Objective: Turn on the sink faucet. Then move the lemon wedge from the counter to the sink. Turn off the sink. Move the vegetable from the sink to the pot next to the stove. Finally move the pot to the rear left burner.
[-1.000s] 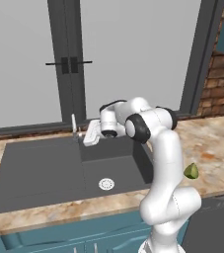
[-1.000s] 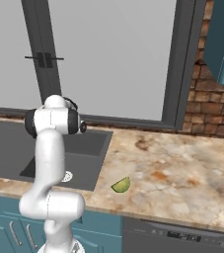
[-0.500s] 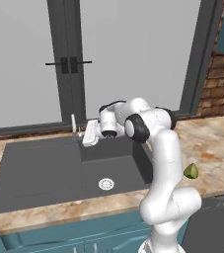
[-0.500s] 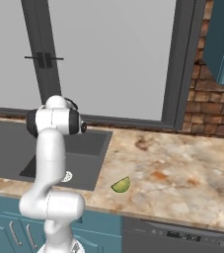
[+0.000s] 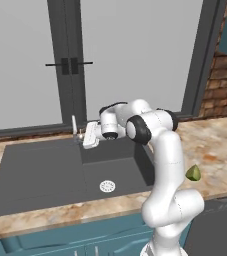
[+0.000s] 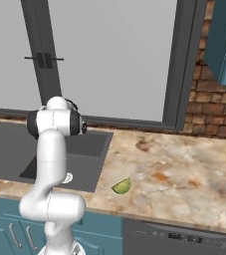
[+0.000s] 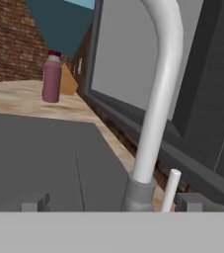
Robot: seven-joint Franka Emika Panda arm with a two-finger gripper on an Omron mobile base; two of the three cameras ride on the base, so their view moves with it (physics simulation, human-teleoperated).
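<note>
1. Gripper (image 5: 83, 136): held level at the rear edge of the sink, pointing at the faucet. Jaws spread wide; in the hand view one tip sits on each side of the faucet base, with nothing pinched between them.
2. Sink faucet (image 7: 158, 99): thin silver spout with a bent top, upright at the back of the basin. A small pale lever (image 7: 168, 190) stands just beside its base.
3. Sink (image 5: 45, 170): wide dark grey basin set into the counter, flat drainboard part to the left, deeper bowl to the right. Round silver drain (image 5: 107, 186) in the bowl floor.
4. Lemon wedge (image 6: 121, 187): small yellow-green piece lying on the counter (image 6: 184, 169), near the front edge, to the right of the sink and well apart from the gripper.
5. Counter: beige stone with orange-brown patches, over teal cabinet fronts (image 6: 5, 234).
6. Bottle (image 7: 52, 76): dark reddish, upright on the counter, beyond the sink in the hand view.
7. Brick wall (image 6: 209, 109): behind the counter, right of the window.
</note>
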